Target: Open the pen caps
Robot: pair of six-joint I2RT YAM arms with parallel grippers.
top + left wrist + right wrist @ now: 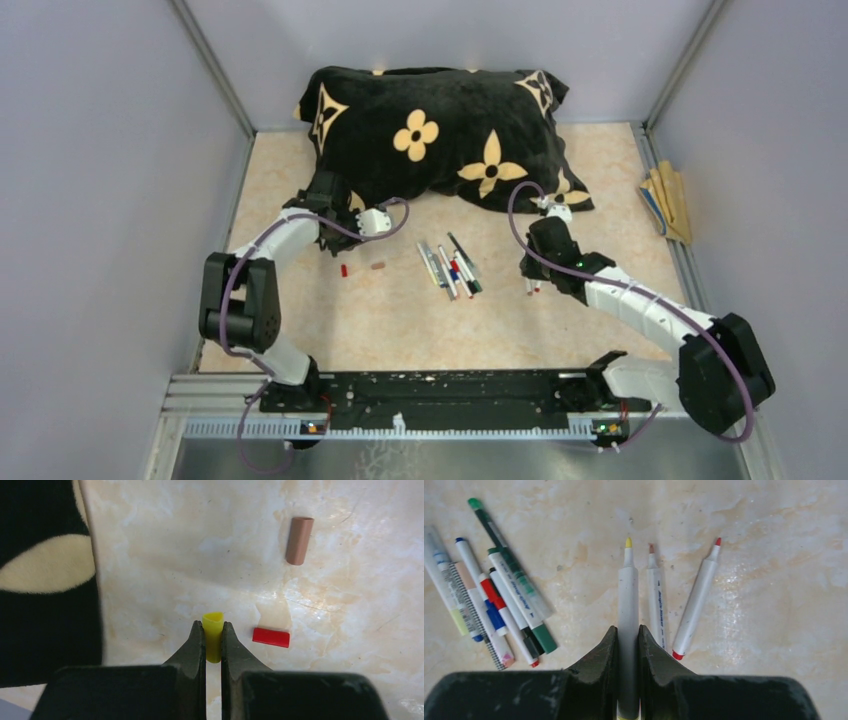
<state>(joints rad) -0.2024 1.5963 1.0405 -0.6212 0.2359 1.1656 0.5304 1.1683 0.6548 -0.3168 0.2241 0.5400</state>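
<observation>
In the left wrist view my left gripper is shut on a yellow pen cap, held just above the table. A red cap lies right beside it and a brown cap farther off. My right gripper is shut on the barrel of a grey-white pen whose bare yellow tip points away. Two uncapped pens lie to its right, one brown-tipped and one red-tipped. Several capped pens lie in a cluster at the left, also visible mid-table from above.
A black pillow with cream flowers fills the back of the table, and its edge is close behind my left gripper. Flat tan sticks lie along the right wall. Grey walls enclose the table on three sides.
</observation>
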